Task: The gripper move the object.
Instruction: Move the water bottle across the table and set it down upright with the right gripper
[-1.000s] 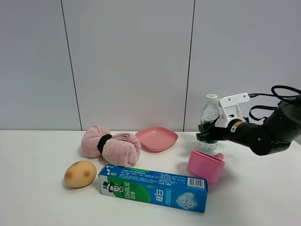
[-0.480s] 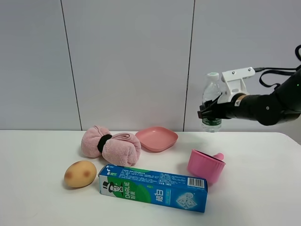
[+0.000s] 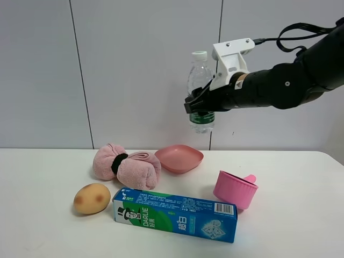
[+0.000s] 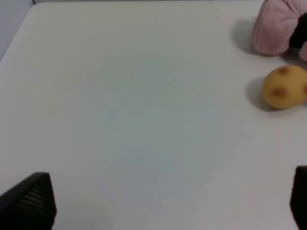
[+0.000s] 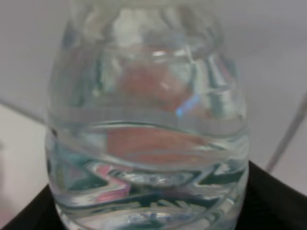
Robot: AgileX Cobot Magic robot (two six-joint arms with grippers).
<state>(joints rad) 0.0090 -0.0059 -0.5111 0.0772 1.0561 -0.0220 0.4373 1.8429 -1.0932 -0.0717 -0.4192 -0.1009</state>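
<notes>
Exterior high: right gripper clenched round bottle aloft; middle hidden by grip.

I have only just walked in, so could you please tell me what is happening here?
The right gripper holds the water bottle in the air, clear of the table, seemingly above the pink plate. The left gripper hangs open over the table near the potato, holding nothing. The towel, pink cup and toothpaste box lie untouched.
</notes>
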